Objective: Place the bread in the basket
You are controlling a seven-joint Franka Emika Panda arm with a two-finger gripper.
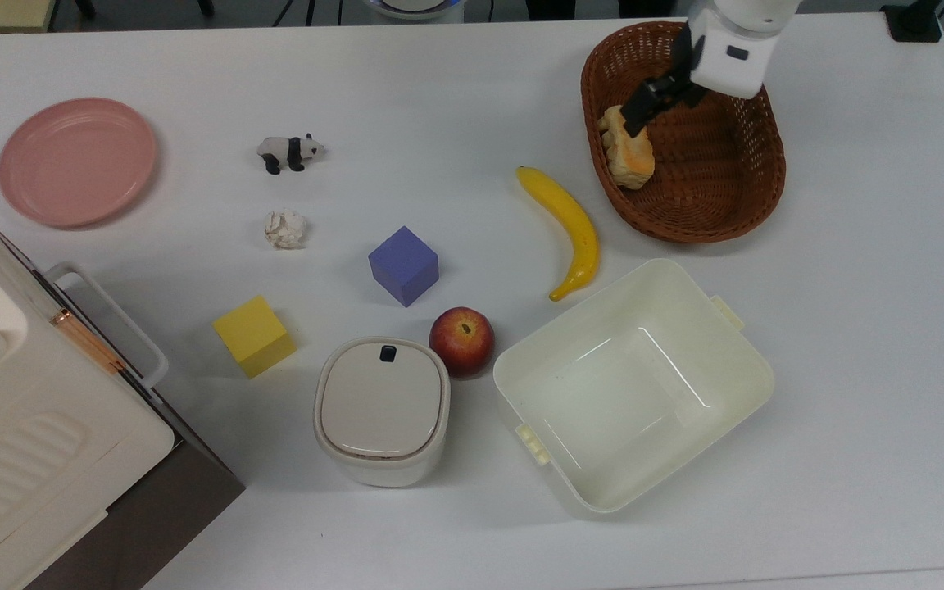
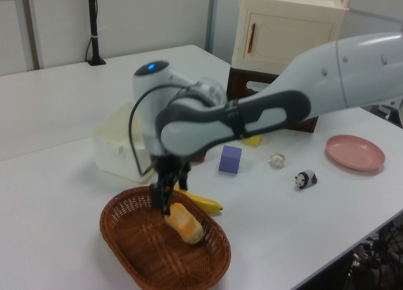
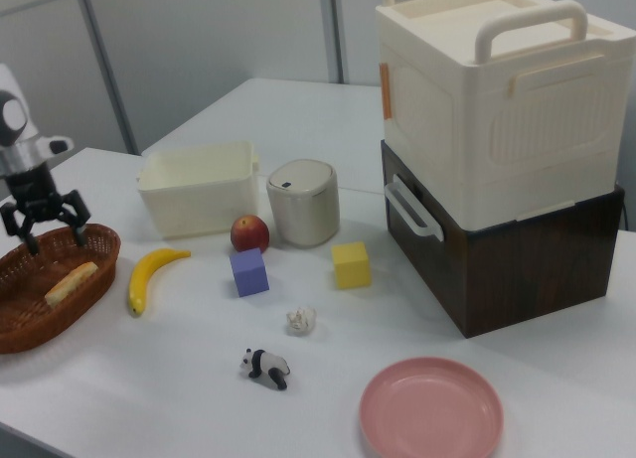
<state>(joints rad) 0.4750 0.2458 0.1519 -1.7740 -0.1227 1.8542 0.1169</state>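
Note:
The bread (image 1: 628, 152), a small loaf with an orange-brown top, lies loose inside the brown wicker basket (image 1: 730, 176), against the wall on the top view's left. My gripper (image 1: 659, 92) hangs just above the loaf, open, with nothing between its fingers. The left view has the bread (image 2: 184, 223) on the floor of the basket (image 2: 141, 255) with the gripper (image 2: 167, 197) right over one end of it. In the right view the gripper (image 3: 55, 239) is spread wide above the basket (image 3: 35, 319) and the bread (image 3: 70, 282).
A banana (image 1: 568, 229) lies just outside the basket, toward the top view's left. Below it stand a cream tub (image 1: 746, 373), an apple (image 1: 461, 340), a lidded bin (image 1: 382, 410), a purple cube (image 1: 403, 265) and a yellow cube (image 1: 253, 336). A paper ball (image 1: 285, 229), a panda (image 1: 290, 151) and a pink plate (image 1: 77, 161) sit further left.

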